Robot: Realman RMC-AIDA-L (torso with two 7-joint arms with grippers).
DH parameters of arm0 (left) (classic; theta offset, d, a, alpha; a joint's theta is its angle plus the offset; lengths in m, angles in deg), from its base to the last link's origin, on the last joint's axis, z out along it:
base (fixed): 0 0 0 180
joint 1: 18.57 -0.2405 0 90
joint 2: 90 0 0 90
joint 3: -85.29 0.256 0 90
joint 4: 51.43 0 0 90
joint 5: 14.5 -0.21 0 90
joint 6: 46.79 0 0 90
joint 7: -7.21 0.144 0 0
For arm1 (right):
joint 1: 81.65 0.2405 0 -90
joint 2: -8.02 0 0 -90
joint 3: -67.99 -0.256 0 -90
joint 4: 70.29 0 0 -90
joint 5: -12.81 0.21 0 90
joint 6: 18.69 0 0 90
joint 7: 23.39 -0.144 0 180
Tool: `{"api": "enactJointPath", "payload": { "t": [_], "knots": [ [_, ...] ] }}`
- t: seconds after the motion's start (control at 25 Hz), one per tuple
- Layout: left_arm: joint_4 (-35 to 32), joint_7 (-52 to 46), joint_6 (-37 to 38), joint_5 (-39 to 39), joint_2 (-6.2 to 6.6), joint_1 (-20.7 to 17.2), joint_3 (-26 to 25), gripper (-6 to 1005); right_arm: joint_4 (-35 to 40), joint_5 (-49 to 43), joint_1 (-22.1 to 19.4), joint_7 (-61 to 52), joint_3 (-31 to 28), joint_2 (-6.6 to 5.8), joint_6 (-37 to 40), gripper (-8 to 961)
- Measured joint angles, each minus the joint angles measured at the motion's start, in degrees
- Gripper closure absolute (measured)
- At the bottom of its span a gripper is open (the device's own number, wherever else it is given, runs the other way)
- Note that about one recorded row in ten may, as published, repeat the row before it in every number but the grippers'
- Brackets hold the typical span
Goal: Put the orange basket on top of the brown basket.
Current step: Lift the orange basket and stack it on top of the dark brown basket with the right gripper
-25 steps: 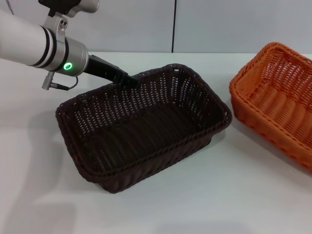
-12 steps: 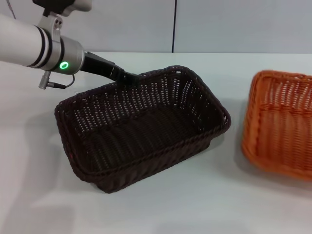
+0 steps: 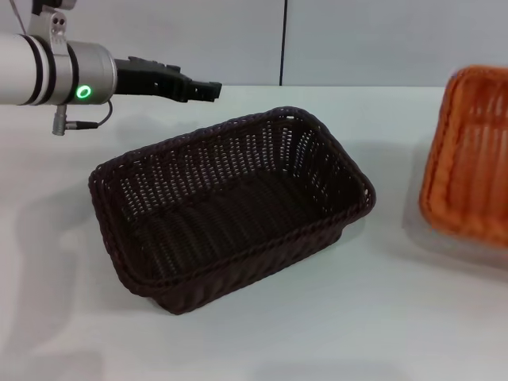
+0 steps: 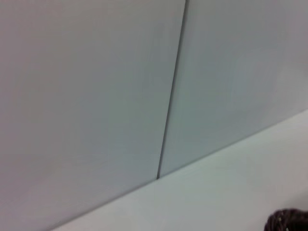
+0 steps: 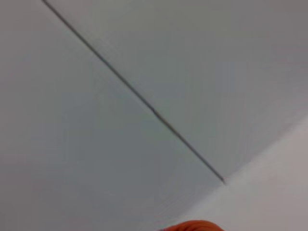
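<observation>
The brown basket (image 3: 230, 206) stands empty on the white table in the middle of the head view. A bit of its rim shows in the left wrist view (image 4: 288, 220). My left gripper (image 3: 208, 90) hangs in the air above and behind the basket's far left rim, apart from it. The orange basket (image 3: 468, 155) is at the right edge of the head view, blurred, tilted and partly cut off, with a shadow under it. A sliver of it shows in the right wrist view (image 5: 192, 225). My right gripper is out of view.
The white table (image 3: 333, 333) runs back to a grey wall with a vertical seam (image 3: 282, 40). Bare table lies in front of the brown basket and between the two baskets.
My left gripper has come off the brown basket's far rim and risen. The orange basket has swung toward the right edge and tilted up. The brown basket has barely shifted.
</observation>
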Motion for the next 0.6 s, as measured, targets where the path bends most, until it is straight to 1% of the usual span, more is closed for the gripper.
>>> {"api": "enactJointPath", "payload": {
  "t": [0.04,0.08,0.12,0.2,0.24,0.28,0.32,0.36,0.4,0.44,0.48,0.52,0.56,0.6],
  "knots": [
    [0.27,1.00,0.66,1.77,-0.05,-0.64,0.03,138,-0.30,5.06,-0.02,1.60,-0.07,0.11,0.23,699],
    [0.27,1.00,0.66,1.77,-0.05,-0.64,0.03,138,-0.30,5.06,-0.02,1.60,-0.07,0.11,0.23,697],
    [0.39,1.84,1.12,3.31,-0.10,-1.12,0.14,137,-0.52,8.18,0.00,2.49,-0.03,0.18,0.28,695],
    [0.53,4.55,1.90,8.40,-0.15,-2.31,0.32,137,-1.11,13.61,0.33,4.29,0.24,0.42,0.39,692],
    [0.58,8.83,2.32,14.75,-0.19,-3.74,0.34,137,-1.96,19.05,1.40,6.93,0.50,0.73,0.75,690],
    [0.58,8.83,2.32,14.75,-0.19,-3.74,0.34,137,-1.96,19.05,1.40,6.93,0.50,0.73,0.75,688],
    [0.58,11.87,2.82,18.92,-0.25,-4.66,0.34,137,-2.47,20.94,2.15,8.42,0.57,0.84,1.04,686],
    [0.29,17.14,4.55,26.92,-0.44,-6.27,0.43,137,-3.74,24.13,4.59,11.45,0.64,0.93,1.86,685],
    [0.29,17.14,4.55,26.92,-0.44,-6.27,0.43,137,-3.74,24.13,4.59,11.45,0.64,0.93,1.86,683],
    [-0.02,20.34,5.57,31.44,-0.57,-7.21,0.52,137,-4.57,24.67,7.20,13.08,1.34,0.94,2.53,681],
    [-0.69,24.21,6.39,36.70,-0.64,-8.13,0.56,137,-4.86,24.66,8.57,13.63,2.25,0.92,2.70,679],
    [-1.44,28.00,6.97,41.62,-0.69,-8.94,0.58,137,-4.86,24.66,8.57,13.63,2.25,0.92,2.70,678],
    [-2.62,31.28,7.15,46.06,-0.68,-9.44,0.49,137,-5.08,24.56,9.66,14.01,3.25,0.87,2.81,676],
    [-3.59,34.00,7.18,49.97,-0.63,-9.80,0.36,138,-5.25,24.49,11.00,14.44,5.50,0.77,2.90,674]
  ]
}}
